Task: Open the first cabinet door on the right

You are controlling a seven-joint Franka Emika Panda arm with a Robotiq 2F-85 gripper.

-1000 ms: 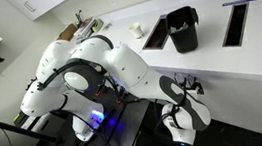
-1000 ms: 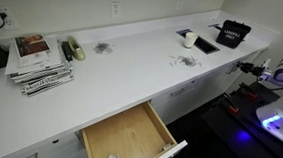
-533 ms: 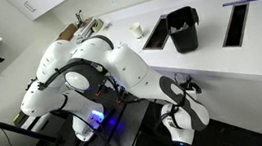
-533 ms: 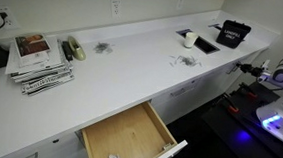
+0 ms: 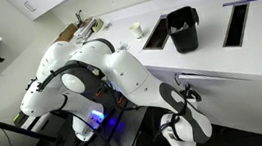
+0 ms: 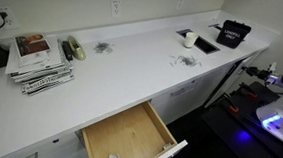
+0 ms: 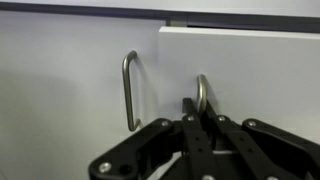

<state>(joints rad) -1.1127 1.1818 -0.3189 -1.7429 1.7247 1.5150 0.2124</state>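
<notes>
In the wrist view my gripper (image 7: 203,118) is shut on the slim metal handle (image 7: 202,88) of the first cabinet door (image 7: 262,70), a flat white panel. The door stands slightly ajar, with a dark gap along its top edge. The matching white door (image 7: 60,80) beside it is closed, and its handle (image 7: 129,90) is free. In both exterior views the gripper (image 5: 186,93) (image 6: 265,70) sits just under the white countertop's edge (image 5: 221,64); the door itself is hard to make out there.
A light wooden drawer (image 6: 127,136) is pulled out further along the counter. On the countertop are a black container (image 5: 182,28), a white cup (image 6: 189,38), a tape roll (image 6: 75,49) and stacked magazines (image 6: 37,62). The robot base (image 5: 81,79) stands close to the cabinet.
The wrist and gripper have drawn a little away from the cabinet front while holding the handle, and the door has come slightly ajar.
</notes>
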